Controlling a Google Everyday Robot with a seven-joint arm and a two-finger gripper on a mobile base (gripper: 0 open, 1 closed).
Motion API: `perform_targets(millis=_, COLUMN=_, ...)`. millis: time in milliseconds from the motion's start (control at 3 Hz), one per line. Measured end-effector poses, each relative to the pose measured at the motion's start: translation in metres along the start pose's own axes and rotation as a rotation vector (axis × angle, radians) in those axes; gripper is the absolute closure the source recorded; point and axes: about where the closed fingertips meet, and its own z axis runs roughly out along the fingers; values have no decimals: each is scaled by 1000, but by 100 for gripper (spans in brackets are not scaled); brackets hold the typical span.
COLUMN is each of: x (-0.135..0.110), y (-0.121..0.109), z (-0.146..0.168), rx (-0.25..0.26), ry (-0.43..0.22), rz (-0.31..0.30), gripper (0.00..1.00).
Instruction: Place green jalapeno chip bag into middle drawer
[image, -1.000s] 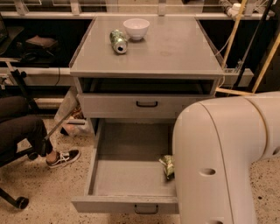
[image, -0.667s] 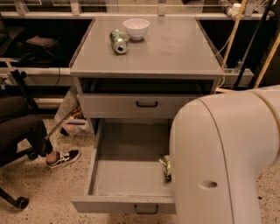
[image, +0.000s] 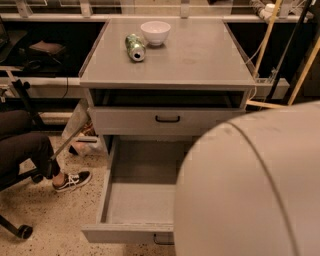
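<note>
The middle drawer (image: 125, 205) stands pulled out at the bottom of the grey cabinet, with a bare grey floor on its left part and a small dark handle at its front. My big white arm housing (image: 250, 190) fills the lower right and covers the drawer's right part. The green jalapeno chip bag is hidden behind the arm. My gripper is out of view behind the arm too.
A crushed green soda can (image: 134, 47) and a white bowl (image: 155, 32) sit on the cabinet top (image: 200, 55). A shallower drawer front with a black handle (image: 167, 119) is above the open drawer. A seated person's leg and shoe (image: 72, 180) are at the left.
My arm housing has moved left and now covers more of the drawer. The green bag that showed at the drawer's right side is now hidden.
</note>
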Motion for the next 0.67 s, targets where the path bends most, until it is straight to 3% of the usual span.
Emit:
perform_targets(millis=333, x=-18, y=-11, z=-19, rx=32, ry=-46, rz=20, gripper=0)
perform_targets(millis=667, x=-18, y=-11, z=-19, rx=32, ry=-46, rz=20, gripper=0)
